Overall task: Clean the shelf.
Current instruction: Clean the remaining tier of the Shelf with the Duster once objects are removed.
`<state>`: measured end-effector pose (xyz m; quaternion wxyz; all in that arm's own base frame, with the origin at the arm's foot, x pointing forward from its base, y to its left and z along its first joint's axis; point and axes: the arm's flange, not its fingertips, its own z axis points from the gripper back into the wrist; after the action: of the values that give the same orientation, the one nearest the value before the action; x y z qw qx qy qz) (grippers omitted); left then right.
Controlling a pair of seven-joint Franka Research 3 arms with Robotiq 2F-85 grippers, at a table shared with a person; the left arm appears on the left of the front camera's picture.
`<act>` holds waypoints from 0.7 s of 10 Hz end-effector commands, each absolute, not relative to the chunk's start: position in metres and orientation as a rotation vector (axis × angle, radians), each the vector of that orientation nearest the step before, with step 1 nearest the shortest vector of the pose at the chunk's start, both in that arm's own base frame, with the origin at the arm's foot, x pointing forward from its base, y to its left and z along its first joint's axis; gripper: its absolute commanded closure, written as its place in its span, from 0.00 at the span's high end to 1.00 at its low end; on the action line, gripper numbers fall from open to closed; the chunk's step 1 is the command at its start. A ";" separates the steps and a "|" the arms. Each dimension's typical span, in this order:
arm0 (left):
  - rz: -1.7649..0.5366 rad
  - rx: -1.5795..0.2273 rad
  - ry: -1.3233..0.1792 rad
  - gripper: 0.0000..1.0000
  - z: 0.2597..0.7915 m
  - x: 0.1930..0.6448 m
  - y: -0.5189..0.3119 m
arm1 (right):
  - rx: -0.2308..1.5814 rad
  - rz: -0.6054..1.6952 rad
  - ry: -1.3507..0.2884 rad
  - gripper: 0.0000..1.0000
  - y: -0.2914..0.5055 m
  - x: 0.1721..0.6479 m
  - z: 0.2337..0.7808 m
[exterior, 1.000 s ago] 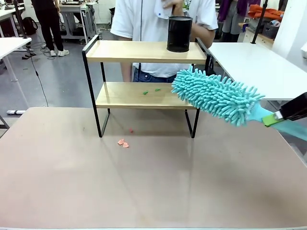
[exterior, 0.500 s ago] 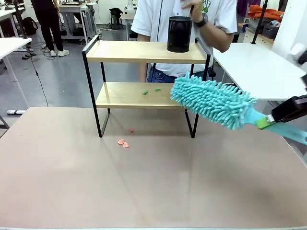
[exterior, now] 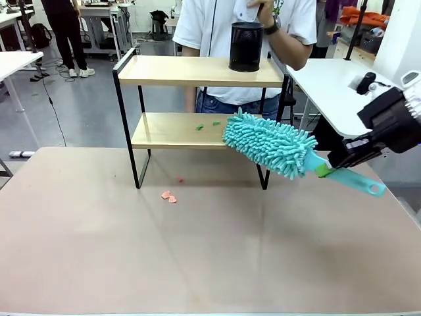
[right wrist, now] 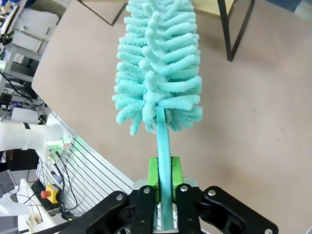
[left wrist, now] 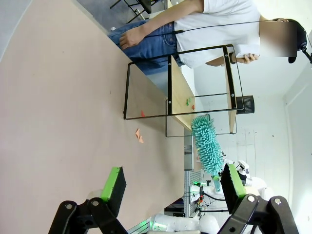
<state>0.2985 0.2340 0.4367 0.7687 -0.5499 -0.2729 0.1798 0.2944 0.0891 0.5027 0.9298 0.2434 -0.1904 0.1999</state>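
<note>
The shelf (exterior: 177,70) stands at the table's far side, two wooden boards in a black frame. Green scraps (exterior: 199,127) lie on its lower board. My right gripper (exterior: 325,170) is shut on the handle of a teal fluffy duster (exterior: 266,143), whose head reaches the lower board's right end. In the right wrist view the duster (right wrist: 158,63) points away from the right gripper (right wrist: 164,176) toward a shelf leg (right wrist: 235,30). My left gripper (left wrist: 173,187) is open and holds nothing, far from the shelf (left wrist: 181,92) and the duster (left wrist: 207,146).
A black mesh cup (exterior: 246,46) stands on the top board's right end. Pink scraps (exterior: 169,196) lie on the brown table (exterior: 210,257) in front of the shelf. A person (exterior: 230,26) stands behind the shelf. A white table (exterior: 342,85) is at right.
My right arm has come in further from the right, carrying the duster left and slightly down, so its head now meets the lower board's right end. The person shifted to the right.
</note>
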 end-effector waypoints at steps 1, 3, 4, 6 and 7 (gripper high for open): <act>0.375 -1.200 -0.596 1.00 0.439 0.297 0.234 | 0.522 0.358 -0.455 0.12 0.094 0.299 0.503; 0.375 -1.200 -0.596 1.00 0.439 0.297 0.234 | 0.518 0.331 -0.522 0.12 0.105 0.307 0.496; 0.375 -1.200 -0.596 1.00 0.439 0.297 0.234 | 0.511 0.326 -0.562 0.12 0.113 0.312 0.494; 0.375 -1.200 -0.596 1.00 0.439 0.297 0.234 | 0.469 0.293 -0.618 0.12 0.128 0.323 0.489; 0.375 -1.200 -0.596 1.00 0.439 0.297 0.234 | 0.426 0.278 -0.620 0.12 0.135 0.329 0.484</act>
<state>0.2984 0.2340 0.4367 0.7686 -0.5499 -0.2729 0.1798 0.3248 0.1273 0.4933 0.9176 0.2261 -0.2870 0.1569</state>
